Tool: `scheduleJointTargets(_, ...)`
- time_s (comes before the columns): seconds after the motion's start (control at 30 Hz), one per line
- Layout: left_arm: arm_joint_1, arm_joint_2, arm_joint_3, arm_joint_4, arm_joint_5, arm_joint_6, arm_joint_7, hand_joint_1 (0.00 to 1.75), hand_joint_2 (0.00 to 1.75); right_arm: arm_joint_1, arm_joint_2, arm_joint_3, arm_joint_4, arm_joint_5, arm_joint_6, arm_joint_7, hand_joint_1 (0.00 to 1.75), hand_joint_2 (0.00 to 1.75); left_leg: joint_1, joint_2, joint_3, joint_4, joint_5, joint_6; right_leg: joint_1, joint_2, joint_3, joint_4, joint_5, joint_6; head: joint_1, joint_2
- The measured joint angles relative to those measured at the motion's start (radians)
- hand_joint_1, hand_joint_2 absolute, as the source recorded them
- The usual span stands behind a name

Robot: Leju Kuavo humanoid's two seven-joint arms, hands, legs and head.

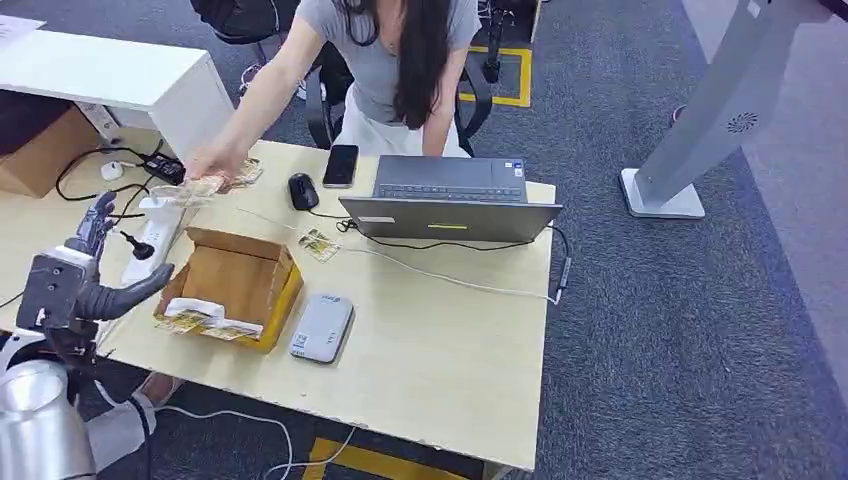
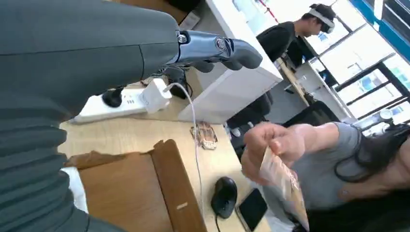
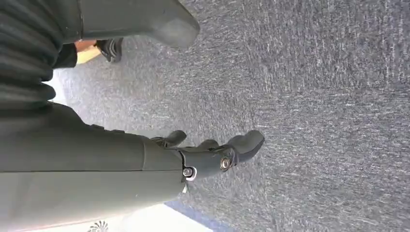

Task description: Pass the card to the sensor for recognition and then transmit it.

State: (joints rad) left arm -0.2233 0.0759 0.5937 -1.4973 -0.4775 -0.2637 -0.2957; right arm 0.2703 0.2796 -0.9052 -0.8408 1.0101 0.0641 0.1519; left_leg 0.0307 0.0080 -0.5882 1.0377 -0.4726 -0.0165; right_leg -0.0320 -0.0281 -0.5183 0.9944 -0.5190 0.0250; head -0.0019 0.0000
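Note:
A person's hand (image 1: 215, 163) holds a gold-patterned card (image 1: 190, 190) above the far left of the table; the same card (image 2: 286, 186) appears in the left wrist view, pinched in that hand (image 2: 273, 145). My left hand (image 1: 92, 272) hovers at the table's left edge beside the cardboard box (image 1: 232, 283), fingers (image 2: 217, 48) spread and holding nothing, a short way from the card. A grey card sensor (image 1: 322, 327) lies flat to the right of the box. My right hand (image 3: 212, 157) hangs over the carpet, fingers apart and empty.
More cards (image 1: 205, 321) lie at the box's near edge, and loose ones (image 1: 318, 243) on the table (image 1: 440, 340). A laptop (image 1: 450, 200), mouse (image 1: 303, 190), phone (image 1: 340, 165), power strip (image 1: 150, 240) and cables crowd the far side. A white stand (image 1: 700, 120) rises at the right.

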Motion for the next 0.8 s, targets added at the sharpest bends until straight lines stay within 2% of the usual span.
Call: scheduleJointTargets(0.8,-0.176,0.17,-0.435,-0.066,-0.488,0.259,0.26,0.0,1.75,-0.073,-0.002,-0.238,0.088,0.334,0.047,-0.142,0.0,1.75,0.0,0.0,0.0,0.0,0.0,0.0,0.0,0.0,0.003,0.001,0.001,0.0,0.0,0.0)
